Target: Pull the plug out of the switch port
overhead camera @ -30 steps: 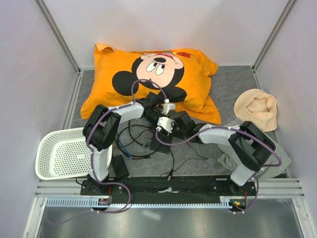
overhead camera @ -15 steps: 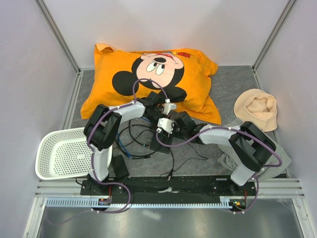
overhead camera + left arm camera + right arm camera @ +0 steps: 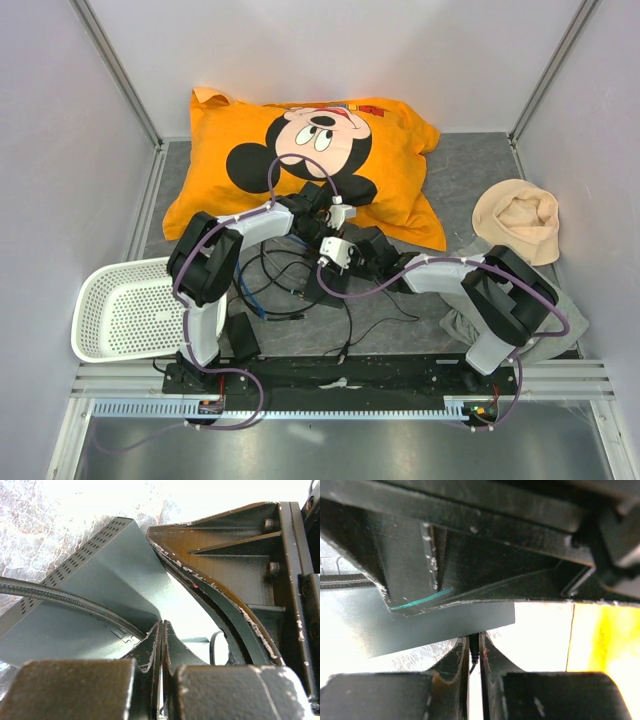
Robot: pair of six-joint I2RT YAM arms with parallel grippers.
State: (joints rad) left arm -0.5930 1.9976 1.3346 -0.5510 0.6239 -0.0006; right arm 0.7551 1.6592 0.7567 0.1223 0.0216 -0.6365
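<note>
The grey worktop carries an orange cartoon-mouse pillow at the back, a white basket at the near left and a beige hat on the right. The left arm and right arm both reach in, and their heads meet at the middle, just in front of the pillow.

Under them lies the flat black box, with rows of vent slots along one side. A small black brick lies well apart from it, near the left arm's base, amid loose black and blue leads. A braided cable crosses the box top toward the left arm's head.

The left fingers are pressed together with only a hairline slit between them, right over the box. I see nothing held in them.

The right fingers are drawn close, pinching a thin black plug that runs up to the box's edge. From here I cannot tell whether it sits in the port.
</note>
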